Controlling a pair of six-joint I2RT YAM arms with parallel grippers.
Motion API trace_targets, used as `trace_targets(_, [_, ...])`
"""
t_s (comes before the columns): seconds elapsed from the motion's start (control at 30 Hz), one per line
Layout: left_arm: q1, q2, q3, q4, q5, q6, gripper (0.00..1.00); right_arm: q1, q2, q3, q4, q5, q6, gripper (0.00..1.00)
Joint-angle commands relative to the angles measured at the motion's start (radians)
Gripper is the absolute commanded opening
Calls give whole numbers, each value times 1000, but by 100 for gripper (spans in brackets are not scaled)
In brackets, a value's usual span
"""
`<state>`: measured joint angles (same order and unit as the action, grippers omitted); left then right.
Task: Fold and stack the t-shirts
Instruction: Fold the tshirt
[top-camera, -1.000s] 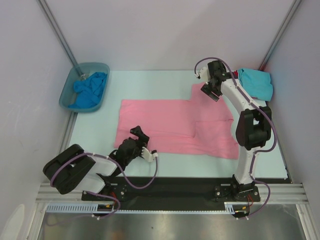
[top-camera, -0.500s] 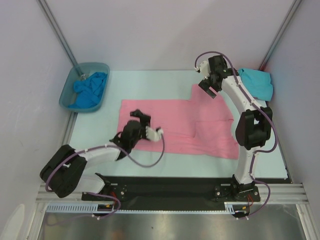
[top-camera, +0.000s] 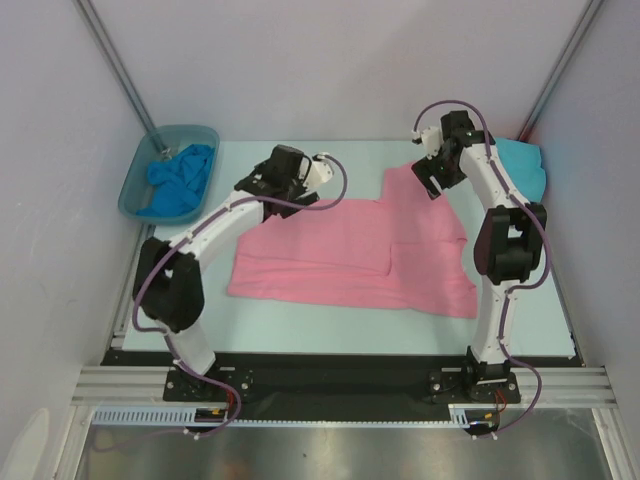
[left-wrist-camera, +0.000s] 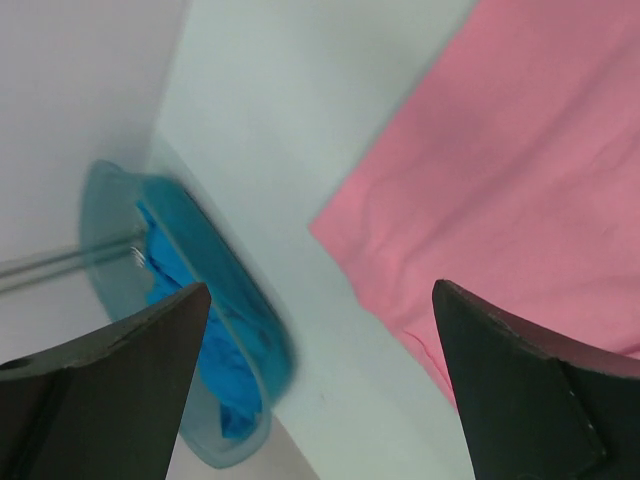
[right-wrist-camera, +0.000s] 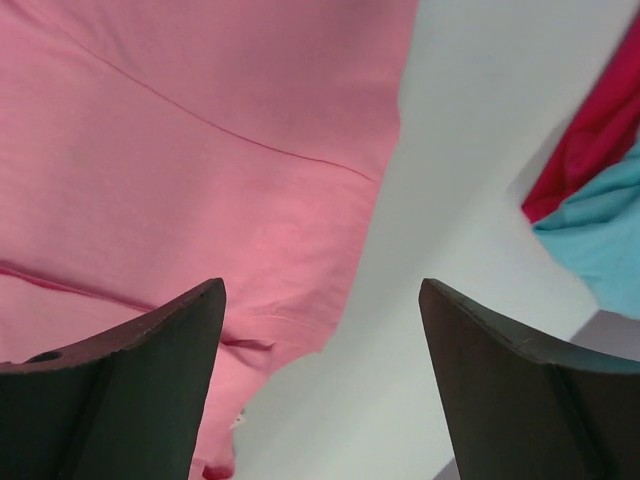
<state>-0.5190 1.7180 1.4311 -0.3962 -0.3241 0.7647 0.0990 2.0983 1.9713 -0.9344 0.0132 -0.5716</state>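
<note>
Now the left gripper gapes wide and empty, with the pink t-shirt corner just below it, toward one finger. The right gripper, likewise open and empty, hangs over the shirt's opposite edge. Best pinch both corners evenly, catching cloth only.

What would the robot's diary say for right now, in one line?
left gripper: open, above pink t-shirt corner | right gripper: open, above its far edge | held: nothing
</note>
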Motion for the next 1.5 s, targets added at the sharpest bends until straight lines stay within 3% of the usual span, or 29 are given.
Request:
trace_targets(0.0, [102, 90, 162, -254, 89, -168, 100, -45, 51, 105, -52, -113, 58, 85])
trace_targets(0.2, [217, 296, 397, -306, 189, -203, 100, -71, 117, 225, -34, -104, 82, 87])
trace_targets(0.4, [237, 383, 453, -308, 166, -142, 100, -74, 169, 290, -24, -134, -29, 89])
trace_targets(0.6, [237, 414, 499, -308, 183, -149, 99, -59, 218, 300, 104, -41, -96, 90])
trace_targets(0.87, [235, 457, 499, -297, 197, -165, 99, -21, 334, 311, 267, 62, -37, 88])
trace_targets(1.13, [243, 518, 529, -136, -33, -229, 92, -5, 411, 356, 402, 152, 53, 84])
trace_targets(1.47, [255, 514, 508, -147, 6, -281, 89, -1, 460, 396, 444, 180, 321, 83])
